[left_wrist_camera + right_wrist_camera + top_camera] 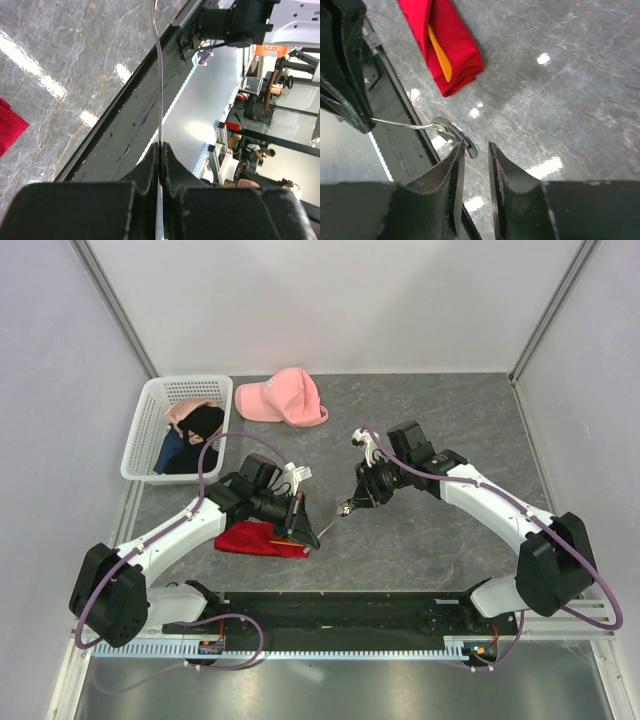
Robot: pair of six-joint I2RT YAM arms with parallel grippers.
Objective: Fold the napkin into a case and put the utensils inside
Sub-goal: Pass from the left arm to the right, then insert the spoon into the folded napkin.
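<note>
With spoon [451,131] pinched by handle in left gripper [161,150], close part-spread right gripper [475,155] squarely on bowl before releasing; then slide into case [255,538], 8 o'clock of left gripper, alongside orange utensil [440,55].

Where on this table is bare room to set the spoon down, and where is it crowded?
Free: the far right corner, between the pink cap and the right wall; also the near right patch, inside the bend of the right arm. Crowded: the left side, with the basket, the red napkin, and the left pincer and right pincer at the spoon.
</note>
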